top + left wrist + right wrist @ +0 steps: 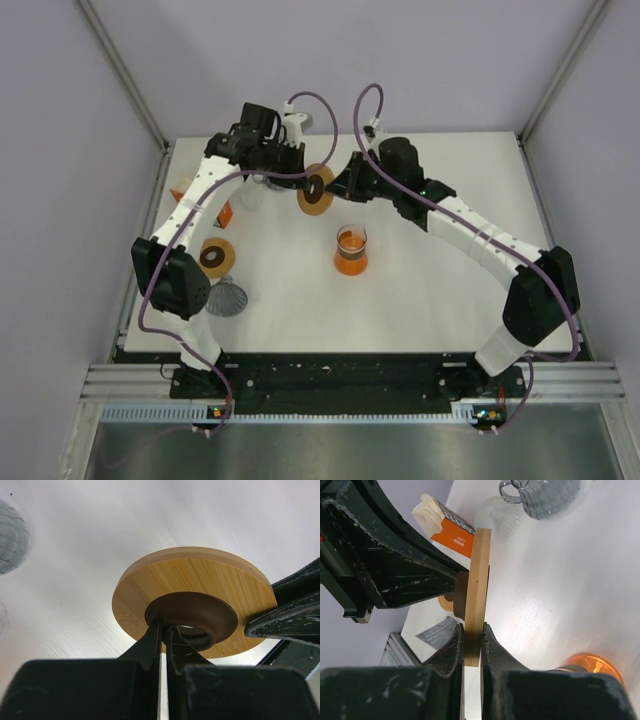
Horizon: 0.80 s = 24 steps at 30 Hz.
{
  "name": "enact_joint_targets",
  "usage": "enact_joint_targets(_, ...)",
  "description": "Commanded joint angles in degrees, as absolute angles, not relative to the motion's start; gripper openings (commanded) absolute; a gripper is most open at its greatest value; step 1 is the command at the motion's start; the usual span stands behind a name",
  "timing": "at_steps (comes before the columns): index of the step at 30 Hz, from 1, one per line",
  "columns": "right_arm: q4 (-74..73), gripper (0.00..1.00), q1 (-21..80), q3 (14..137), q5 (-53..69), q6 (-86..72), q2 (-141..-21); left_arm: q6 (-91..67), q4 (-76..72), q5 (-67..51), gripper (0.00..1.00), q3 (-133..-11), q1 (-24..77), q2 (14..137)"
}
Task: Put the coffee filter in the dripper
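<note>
Top view: left tool (303, 180) and right tool (336, 187) meet upper centre, wooden disc (316, 203) held between them, clear of worktop (440, 300). Grey mesh coffee filter (228, 297) lies lower left, well apart; orange carafe (351, 252) centre.
Left wrist: tool pinched on disc's dark centre ring (192, 611); grey glass mug at upper-left edge.
Right wrist: tool clamped on disc's rim, frame centre; ribbed glass dripper (496, 514) at top, near orange box (452, 532).
</note>
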<state>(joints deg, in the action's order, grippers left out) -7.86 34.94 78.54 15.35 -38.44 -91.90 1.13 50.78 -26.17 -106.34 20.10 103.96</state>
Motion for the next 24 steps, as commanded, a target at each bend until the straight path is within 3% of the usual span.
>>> enact_joint_targets(1, -4.57, 0.0, 35.95, 81.21, 14.77, -32.45, -90.27, 0.61, 48.43, -29.87, 0.0, -106.7, 20.3, 99.76)
enact_joint_targets(3, -4.48, 0.0, 35.95, 81.47, 13.63, -27.1, -88.51, 1.05, 50.0, -31.02, 0.19, -108.54, 20.13, 99.58)
enact_joint_targets(4, -4.83, 0.0, 35.95, 81.65, 12.49, -24.2, -87.37, 0.88, 50.88, -31.55, 0.38, -110.29, 19.78, 99.49)
enact_joint_targets(7, -5.71, 0.0, 36.47, 81.39, 6.01, -11.82, -83.25, -3.13, 51.68, -35.84, 0.6, -113.55, 16.89, 98.7)
enact_joint_targets(13, 5.68, 0.0, 43.4, 70.61, -8.15, 24.8, -72.79, -12.83, 48.34, -45.34, 0.8, -115.75, 11.16, 96.16)
enact_joint_targets(18, 30.69, 0.0, 55.71, 53.12, -27.21, 64.17, -69.96, -19.67, 44.13, -50.88, 0.99, -113.91, 11.16, 94.57)
enact_joint_targets(21, 44.27, 0.0, 59.14, 47.47, -31.46, 77.31, -71.1, -22.23, 41.93, -51.5, 0.99, -111.63, 11.6, 93.87)
enact_joint_targets(24, 47.97, 0.0, 61.95, 46.59, -32.26, 81.81, -71.98, -24.43, 39.99, -52.12, 0.99, -107.5, 12.65, 93.78)
